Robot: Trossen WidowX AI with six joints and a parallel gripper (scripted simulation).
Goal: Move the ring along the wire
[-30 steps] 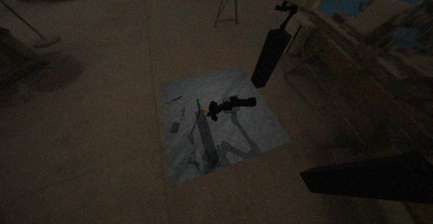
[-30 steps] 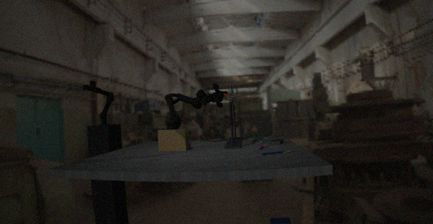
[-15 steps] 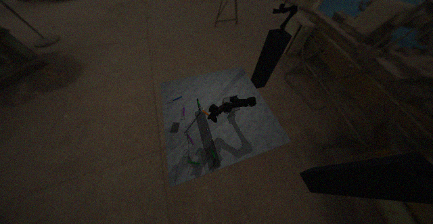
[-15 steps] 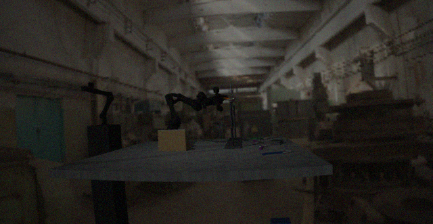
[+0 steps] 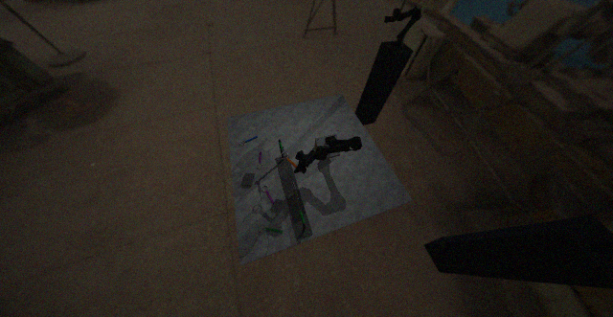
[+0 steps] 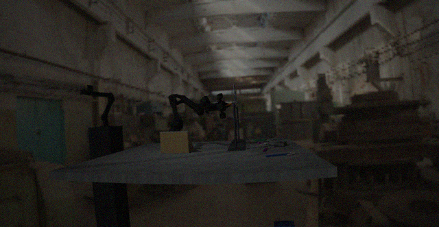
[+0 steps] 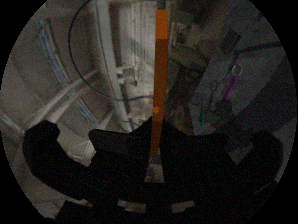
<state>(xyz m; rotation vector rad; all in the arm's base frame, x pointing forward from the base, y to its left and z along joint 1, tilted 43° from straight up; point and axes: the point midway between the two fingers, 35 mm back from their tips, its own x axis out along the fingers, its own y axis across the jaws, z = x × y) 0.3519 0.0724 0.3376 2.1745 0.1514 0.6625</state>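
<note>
Pale tabletop (image 5: 378, 183) (image 6: 206, 172), dim hall. Gripper (image 5: 299, 164) (image 6: 227, 105) (image 7: 156, 119): nearly closed, clamped on orange handle (image 5: 291, 162) (image 6: 230, 104) (image 7: 160, 75). Yellow block (image 6: 175, 142): plain outside, indistinct from above.

A pale grey, streaked tabletop (image 5: 369, 183) (image 6: 192, 169) carries a dark oblong stand base (image 5: 287, 178) (image 6: 236, 146), a blue-handled piece (image 5: 250, 139) (image 6: 277, 155), purple- and green-handled pieces, a small dark block (image 5: 247, 180) and a yellowish robot pedestal (image 6: 175, 142).
</note>
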